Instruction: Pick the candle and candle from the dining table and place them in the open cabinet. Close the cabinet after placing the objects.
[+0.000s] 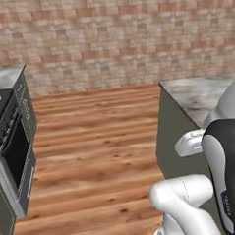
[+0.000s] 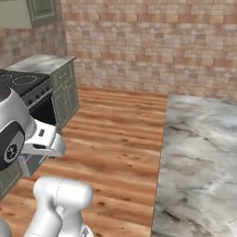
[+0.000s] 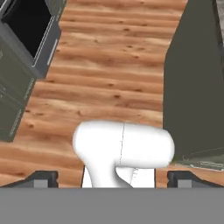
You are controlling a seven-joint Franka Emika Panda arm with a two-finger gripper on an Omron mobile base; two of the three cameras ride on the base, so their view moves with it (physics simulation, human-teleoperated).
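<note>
Grey-veined marble dining table (image 2: 203, 152) lies right; two-finger gripper (image 3: 113, 178) spread wide, empty: approach slowly, find candles first

From my remote seat, the dining table (image 2: 199, 152) runs off the right and bottom edges of the right base view, so I cannot see its near end. In the left base view my own arm covers the table's near part. The oven (image 1: 13, 145), left of the table across the wood floor, is cut by the left edge. A wall cupboard (image 2: 32, 11) above the oven is clipped at the top edge; its door state is unclear.
</note>
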